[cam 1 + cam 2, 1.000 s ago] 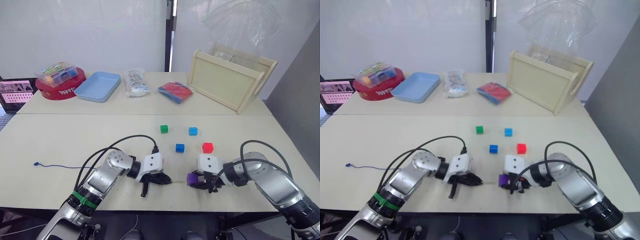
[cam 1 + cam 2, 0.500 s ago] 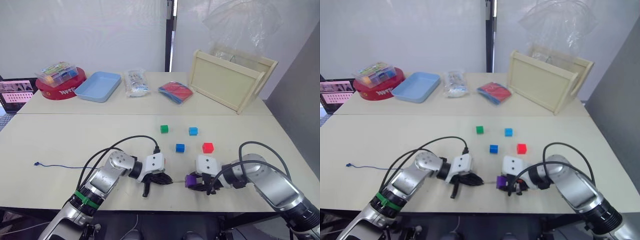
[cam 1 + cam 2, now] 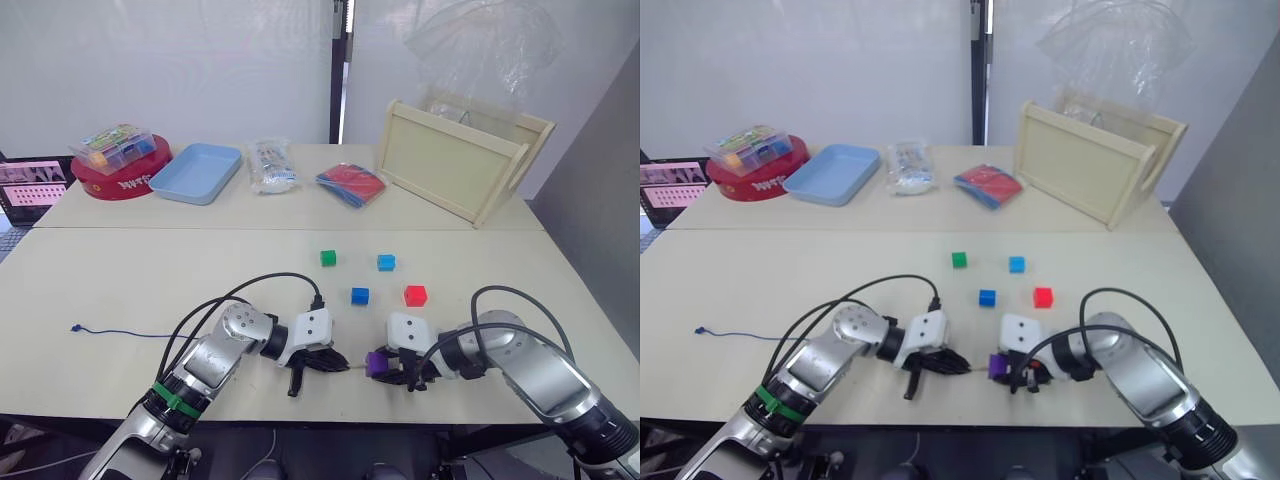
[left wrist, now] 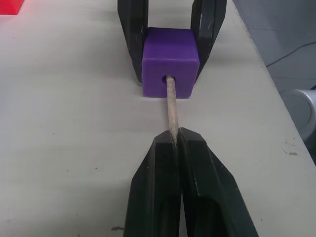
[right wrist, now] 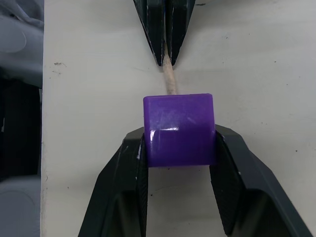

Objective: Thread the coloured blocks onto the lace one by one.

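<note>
1. The right gripper (image 5: 177, 143) is seen clamped on the purple block (image 5: 178, 129), one black finger pressed to each side face, low over the table (image 3: 120, 290).
2. The left gripper (image 4: 178, 143) is seen pinched shut on the pale stiff tip (image 4: 171, 106) of the lace (image 3: 125, 333), its two fingers meeting with no gap.
3. The tip's end is entered in the round hole in the block's face turned toward the left fingers; how deep it goes cannot be told.
4. The blue cord is seen trailing away across the table behind the left arm.
5. Beyond both pairs of fingers, four cubes lie apart on the table: green block (image 3: 328, 258), light blue block (image 3: 386, 262), darker blue block (image 3: 360, 296) and red block (image 3: 415, 295).
6. White lettering on the red tin (image 3: 112, 181) at the far end is too small to be read.
</note>
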Robot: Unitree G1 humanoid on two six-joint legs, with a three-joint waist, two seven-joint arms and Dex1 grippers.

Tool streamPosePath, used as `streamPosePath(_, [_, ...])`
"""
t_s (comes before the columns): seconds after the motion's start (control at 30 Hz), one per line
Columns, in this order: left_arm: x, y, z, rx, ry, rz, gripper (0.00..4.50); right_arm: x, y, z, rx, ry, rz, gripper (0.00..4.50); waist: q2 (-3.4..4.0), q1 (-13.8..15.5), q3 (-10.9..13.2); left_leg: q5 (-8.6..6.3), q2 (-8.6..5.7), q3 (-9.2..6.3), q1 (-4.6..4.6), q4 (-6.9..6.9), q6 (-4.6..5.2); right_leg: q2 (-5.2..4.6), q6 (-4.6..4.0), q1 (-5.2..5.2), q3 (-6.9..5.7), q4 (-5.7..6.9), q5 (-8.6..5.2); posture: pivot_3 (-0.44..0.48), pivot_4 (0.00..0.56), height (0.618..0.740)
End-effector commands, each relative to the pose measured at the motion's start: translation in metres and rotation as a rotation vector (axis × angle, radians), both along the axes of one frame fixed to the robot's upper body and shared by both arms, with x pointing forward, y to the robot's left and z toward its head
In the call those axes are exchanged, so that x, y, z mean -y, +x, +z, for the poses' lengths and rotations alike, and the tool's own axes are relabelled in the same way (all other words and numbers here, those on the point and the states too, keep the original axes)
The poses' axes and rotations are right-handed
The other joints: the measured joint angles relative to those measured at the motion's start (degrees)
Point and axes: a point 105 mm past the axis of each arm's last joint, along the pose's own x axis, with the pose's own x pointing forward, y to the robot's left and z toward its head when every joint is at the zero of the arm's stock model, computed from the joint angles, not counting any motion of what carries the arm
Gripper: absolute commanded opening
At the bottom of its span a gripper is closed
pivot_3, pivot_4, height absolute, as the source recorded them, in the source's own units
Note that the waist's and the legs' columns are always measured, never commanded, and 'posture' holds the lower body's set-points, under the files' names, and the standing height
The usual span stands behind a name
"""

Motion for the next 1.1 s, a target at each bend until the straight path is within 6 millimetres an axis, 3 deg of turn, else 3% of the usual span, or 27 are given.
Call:
streamPosePath(0.03, [0.01,0.003,0.014,0.052,-0.051,-0.024,0.0,-0.007,0.002,0.005,0.028,0.014,0.019,1.17,0.0,0.0,0.0,0.0,0.0,0.0,0.01,0.0,0.0,0.0,0.0,0.0,0.0,0.0,0.0,0.0,0.15,0.74])
streamPosePath(0.43, [0.035,0.005,0.022,0.036,-0.116,-0.038,0.0,-0.013,0.005,0.004,0.028,0.032,0.017,1.17,-0.01,-0.14,-0.01,0.0,0.0,0.0,0.01,0.07,-0.01,0.0,0.0,0.01,0.0,0.05,0.0,0.0,0.15,0.74])
streamPosePath(0.6, [0.036,0.003,0.024,0.01,-0.131,-0.044,0.0,-0.014,0.005,0.004,0.024,0.041,0.009,1.17,-0.03,-0.14,-0.02,0.0,0.0,0.0,0.03,0.09,-0.01,0.01,0.0,0.03,0.0,0.06,0.0,0.0,0.15,0.74])
streamPosePath(1.0, [0.015,0.0,0.023,0.025,-0.108,-0.046,3.9,-0.012,0.008,0.005,0.031,0.043,0.007,1.17,-0.03,-0.39,-0.02,0.0,0.03,-0.01,0.06,0.07,0.0,0.05,0.0,0.02,0.02,0.08,0.0,0.0,0.15,0.74])
streamPosePath(1.1, [0.005,0.005,0.024,0.05,-0.101,-0.023,3.95,-0.011,0.008,0.004,0.03,0.042,0.005,1.17,-0.03,-0.31,-0.02,0.0,0.03,-0.01,0.06,0.06,0.0,0.05,0.0,0.02,0.02,0.08,0.01,0.0,0.15,0.74])
